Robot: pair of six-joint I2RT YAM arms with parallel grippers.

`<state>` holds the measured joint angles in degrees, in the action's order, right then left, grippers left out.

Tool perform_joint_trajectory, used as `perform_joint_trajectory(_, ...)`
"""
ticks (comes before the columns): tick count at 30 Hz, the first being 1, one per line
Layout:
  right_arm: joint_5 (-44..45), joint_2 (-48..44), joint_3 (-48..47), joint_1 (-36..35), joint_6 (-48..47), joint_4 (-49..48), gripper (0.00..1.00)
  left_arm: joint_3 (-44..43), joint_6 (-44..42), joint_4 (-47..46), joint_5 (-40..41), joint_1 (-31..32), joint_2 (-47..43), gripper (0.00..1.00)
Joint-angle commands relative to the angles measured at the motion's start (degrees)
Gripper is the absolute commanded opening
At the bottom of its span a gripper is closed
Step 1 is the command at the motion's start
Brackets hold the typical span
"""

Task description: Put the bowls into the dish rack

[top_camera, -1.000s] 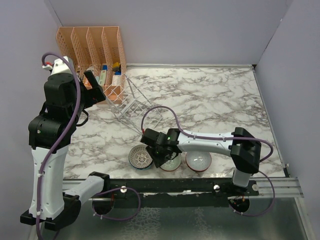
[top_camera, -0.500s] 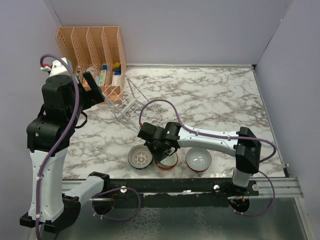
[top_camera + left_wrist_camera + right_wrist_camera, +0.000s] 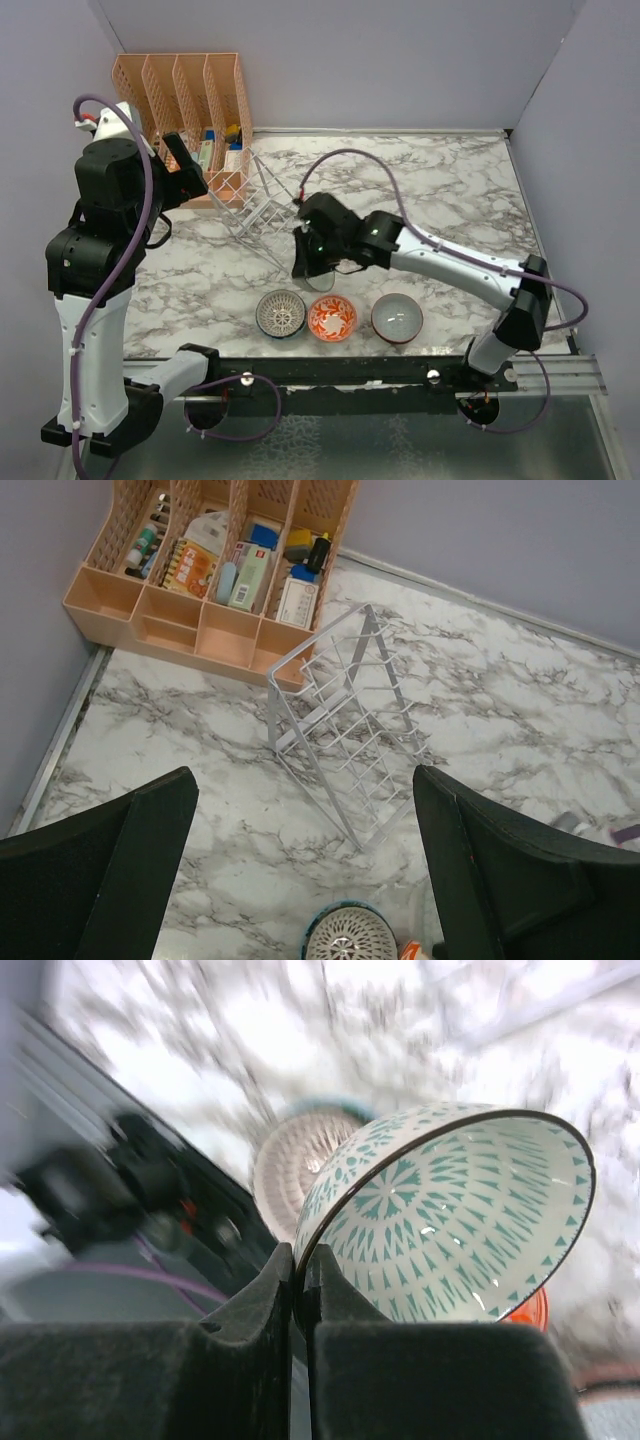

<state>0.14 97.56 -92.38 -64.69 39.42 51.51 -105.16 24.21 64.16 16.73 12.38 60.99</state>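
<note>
My right gripper [image 3: 299, 1264] pinches the teal-patterned bowl [image 3: 450, 1220] aloft by its rim; next, I swing it over the wire dish rack [image 3: 262, 205].

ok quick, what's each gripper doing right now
left gripper: open, holding nothing
right gripper: shut on the rim of the green-patterned bowl

"Where is the right gripper [image 3: 302, 260]?"
"Just beside the near corner of the dish rack [image 3: 262, 205]."
"And the bowls?"
"Three sit in a row, nearer the arm bases than the gripper. The lattice bowl [image 3: 281, 313] is to its left, the orange-inside bowl [image 3: 332, 317] closest, and the red-rimmed bowl [image 3: 397, 318] off to its right."
</note>
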Motion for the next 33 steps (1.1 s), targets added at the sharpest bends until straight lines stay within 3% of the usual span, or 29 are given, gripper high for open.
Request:
perform_joint_trajectory(1,-7.59,-10.1,12.7,10.1,8.51,-33.4,0.01,-3.65,-1.74,0.93,-2.52,-0.14,0.98,0.92)
perform_joint_trajectory(6,-9.26,-14.41,29.62,17.14,20.77,-65.6,0.01,-5.37,-3.17,1.14,-3.2,-0.08,1.59,0.92)
perform_joint_trajectory(16,-2.4,-5.03,42.71,17.48,34.76,-106.8,0.01,-5.0,-5.12,0.88,-4.35,-0.11,2.33,0.94)
perform_joint_trajectory(25,1.7,6.15,44.97,17.41,39.01,-130.89,0.01,-4.11,-6.85,0.88,-5.03,-0.06,3.11,0.95)
perform_joint_trajectory(33,4.54,15.39,43.54,16.61,45.94,-142.13,0.01,-2.72,-7.5,0.81,-5.48,0.05,3.33,0.95)
